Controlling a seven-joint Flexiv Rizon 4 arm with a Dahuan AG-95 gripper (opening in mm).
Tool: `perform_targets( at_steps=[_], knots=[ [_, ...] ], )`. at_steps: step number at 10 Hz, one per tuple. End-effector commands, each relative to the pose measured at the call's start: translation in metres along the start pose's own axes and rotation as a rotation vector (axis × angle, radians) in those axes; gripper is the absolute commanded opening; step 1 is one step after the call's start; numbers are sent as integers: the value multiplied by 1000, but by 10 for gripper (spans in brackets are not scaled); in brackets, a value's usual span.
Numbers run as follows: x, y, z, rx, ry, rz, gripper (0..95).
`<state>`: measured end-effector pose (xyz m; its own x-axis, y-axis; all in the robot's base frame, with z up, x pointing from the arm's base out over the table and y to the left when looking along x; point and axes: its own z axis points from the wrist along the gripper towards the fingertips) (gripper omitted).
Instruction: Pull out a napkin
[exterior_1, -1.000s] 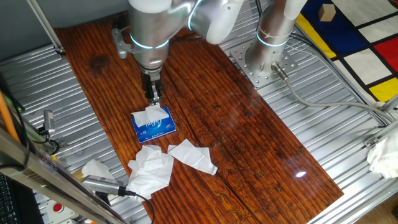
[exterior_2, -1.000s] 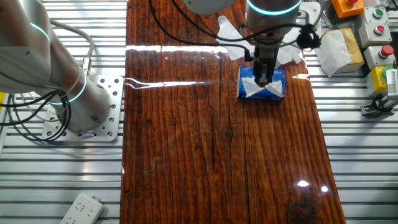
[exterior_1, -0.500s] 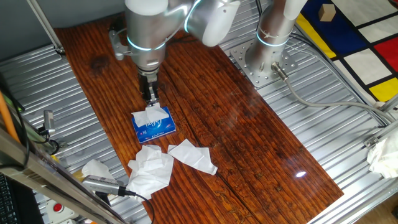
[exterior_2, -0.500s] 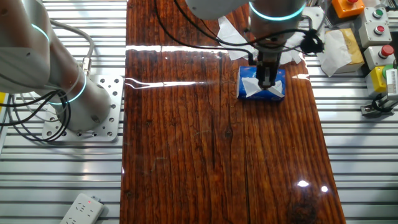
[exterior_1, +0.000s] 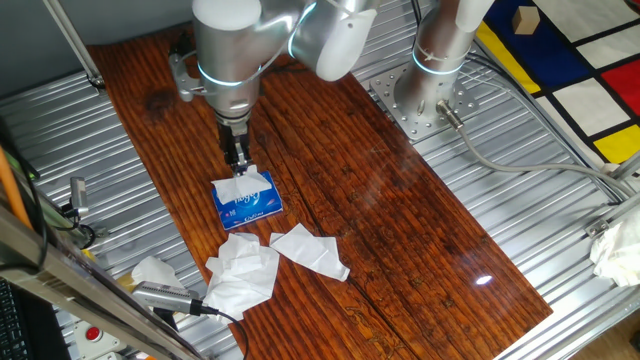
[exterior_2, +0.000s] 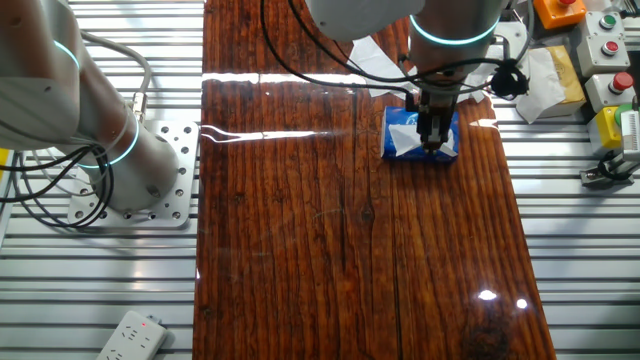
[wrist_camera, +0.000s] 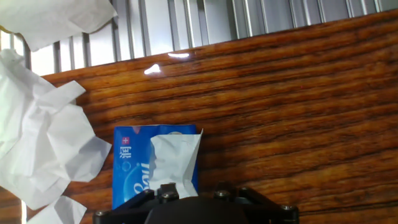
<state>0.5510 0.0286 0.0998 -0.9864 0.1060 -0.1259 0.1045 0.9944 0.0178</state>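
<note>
The arm reaches straight down over the wooden tabletop (exterior_1: 400, 220), its pincer (exterior_1: 238, 160) pointing vertically and clamped on the napkin (wrist_camera: 173, 160). The napkin stands up from the slot of the blue tissue pack (exterior_1: 247, 201), near several loose crumpled tissues (exterior_1: 245, 272).

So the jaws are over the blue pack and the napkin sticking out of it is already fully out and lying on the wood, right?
Not quite. The jaws are over the blue pack, but the napkin is not out on the wood: the hand view shows it standing up from the pack's opening, one end inside.
</note>
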Motion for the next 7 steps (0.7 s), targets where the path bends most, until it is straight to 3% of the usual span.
perform_targets(
  at_steps=[1, 7],
  knots=[
    [-1, 0, 1, 0, -1, 1, 380],
    [-5, 3, 15, 0, -7, 6, 380]
  ],
)
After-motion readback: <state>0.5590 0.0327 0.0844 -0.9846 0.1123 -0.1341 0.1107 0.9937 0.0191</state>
